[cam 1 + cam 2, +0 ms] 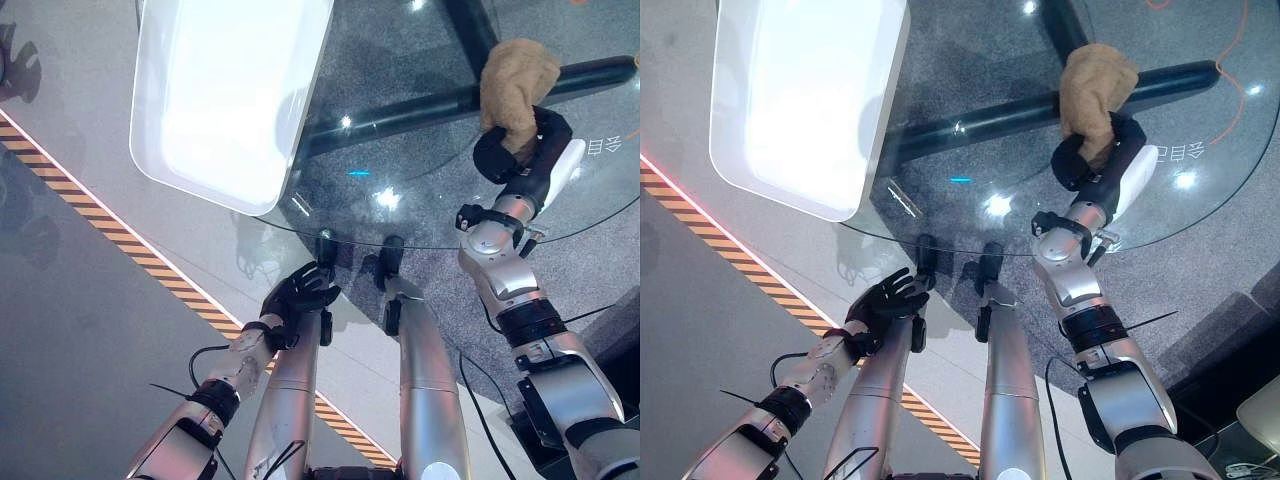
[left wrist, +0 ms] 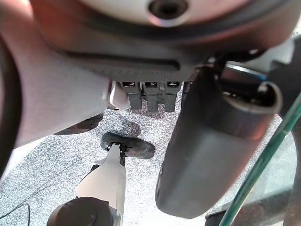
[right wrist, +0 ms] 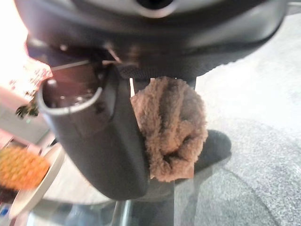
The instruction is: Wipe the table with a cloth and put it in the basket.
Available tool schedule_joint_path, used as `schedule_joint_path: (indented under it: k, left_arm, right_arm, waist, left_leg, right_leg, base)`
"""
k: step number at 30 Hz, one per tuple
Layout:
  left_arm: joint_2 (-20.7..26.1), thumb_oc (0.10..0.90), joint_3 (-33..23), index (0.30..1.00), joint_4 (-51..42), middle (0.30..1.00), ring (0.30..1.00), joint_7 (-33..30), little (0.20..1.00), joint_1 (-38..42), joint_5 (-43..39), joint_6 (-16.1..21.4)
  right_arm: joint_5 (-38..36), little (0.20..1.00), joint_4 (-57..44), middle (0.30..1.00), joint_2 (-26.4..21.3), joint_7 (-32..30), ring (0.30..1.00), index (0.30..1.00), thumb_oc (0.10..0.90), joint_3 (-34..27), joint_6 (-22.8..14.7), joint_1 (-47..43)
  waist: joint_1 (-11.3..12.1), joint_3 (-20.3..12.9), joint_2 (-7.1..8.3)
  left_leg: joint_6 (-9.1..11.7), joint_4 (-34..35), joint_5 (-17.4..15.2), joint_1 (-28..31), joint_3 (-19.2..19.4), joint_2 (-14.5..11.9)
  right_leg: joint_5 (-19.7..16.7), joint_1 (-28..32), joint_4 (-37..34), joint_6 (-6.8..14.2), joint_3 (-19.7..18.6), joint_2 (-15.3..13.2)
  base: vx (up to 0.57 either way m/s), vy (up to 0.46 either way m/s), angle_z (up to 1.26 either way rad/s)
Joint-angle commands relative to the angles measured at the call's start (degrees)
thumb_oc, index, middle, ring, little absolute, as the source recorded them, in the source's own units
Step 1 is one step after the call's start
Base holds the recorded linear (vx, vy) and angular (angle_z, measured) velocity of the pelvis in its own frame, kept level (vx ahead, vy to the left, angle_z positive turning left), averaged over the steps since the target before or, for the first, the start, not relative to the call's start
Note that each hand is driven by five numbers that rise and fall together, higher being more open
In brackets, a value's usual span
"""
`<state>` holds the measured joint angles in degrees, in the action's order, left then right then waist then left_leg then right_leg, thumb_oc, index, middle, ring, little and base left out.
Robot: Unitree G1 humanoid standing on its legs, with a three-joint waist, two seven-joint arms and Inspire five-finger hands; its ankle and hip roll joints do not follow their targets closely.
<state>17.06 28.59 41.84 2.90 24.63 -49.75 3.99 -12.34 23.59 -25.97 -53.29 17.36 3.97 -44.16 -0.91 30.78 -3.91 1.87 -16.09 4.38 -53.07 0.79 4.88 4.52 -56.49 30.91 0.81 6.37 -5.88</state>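
Observation:
A brown fluffy cloth [image 1: 515, 85] is bunched up on the round glass table [image 1: 400, 200] at its far right. My right hand [image 1: 535, 150] is shut on the cloth's near end, fingers and thumb curled round it [image 3: 171, 127]. The cloth stands up from the hand in a loose lump. The white basket [image 1: 215, 195], a long shallow tub, lies at the table's far left and hangs over the edge. My left hand [image 1: 295, 295] is just off the table's near edge, open and holding nothing.
Dark crossed bars of the table's base [image 1: 430, 105] show through the glass. A yellow-and-black striped line [image 1: 150, 262] runs across the grey floor on the left. A yellow fruit-like thing [image 3: 21, 167] on a pale plate shows in the right wrist view.

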Motion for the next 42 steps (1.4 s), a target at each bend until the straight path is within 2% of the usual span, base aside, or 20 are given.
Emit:
schedule_joint_path:
  k: [1, 12, 23, 42]
  left_arm:
    - [-6.8, 0.800, 6.2, 0.900, -1.1, 0.900, 0.900, 1.2, 0.900, -7.2, 1.0, -2.2]
    - [-6.4, 0.800, 6.2, 0.900, -2.1, 0.900, 0.900, 0.7, 0.900, -7.0, 1.1, -3.1]
    - [-5.1, 0.800, 6.2, 0.900, -3.3, 0.900, 0.900, 1.0, 0.900, -6.7, 0.8, -4.7]
    - [-3.9, 0.800, 6.2, 0.900, -3.3, 0.900, 0.900, 1.2, 0.900, -5.8, 0.5, -5.9]
  right_arm:
    - [3.3, 0.200, -5.9, 0.300, 5.1, 8.8, 0.300, 0.300, 0.100, 8.9, 0.5, 1.3]
    - [7.7, 0.200, -7.0, 0.300, 5.4, 18.1, 0.300, 0.300, 0.100, 12.9, -0.7, 2.7]
    - [13.7, 0.200, -9.0, 0.300, 3.2, 26.1, 0.300, 0.300, 0.100, 18.0, -2.7, 2.4]
    - [14.0, 0.200, -8.7, 0.300, 0.9, 27.7, 0.300, 0.300, 0.100, 19.9, -3.6, 1.8]
  waist:
    - [1.0, -1.0, -1.91]
    - [1.0, -1.0, -1.80]
    - [1.2, -1.0, -1.79]
    - [1.5, -1.0, -1.48]
  left_leg:
    - [-3.0, -9.6, -6.1, -3.0, 1.0, 1.5]
    - [-2.9, -9.8, -6.0, -3.3, 0.9, 1.6]
    - [-2.7, -10.2, -5.8, -3.6, 0.8, 1.6]
    - [-2.8, -10.7, -6.1, -3.7, 0.7, 1.5]
  right_leg:
    - [-8.5, -0.5, -9.2, 4.3, -3.0, 1.6]
    - [-8.3, -0.9, -8.8, 4.4, -2.6, 1.4]
    - [-7.9, -1.2, -8.1, 4.5, -2.0, 1.0]
    - [-7.5, -1.4, -7.4, 4.7, -1.6, 0.9]
  base:
    - [0.00, 0.000, 0.00]
    - [0.00, 0.000, 0.00]
    - [0.00, -0.003, 0.01]
    - [0.00, -0.006, 0.04]
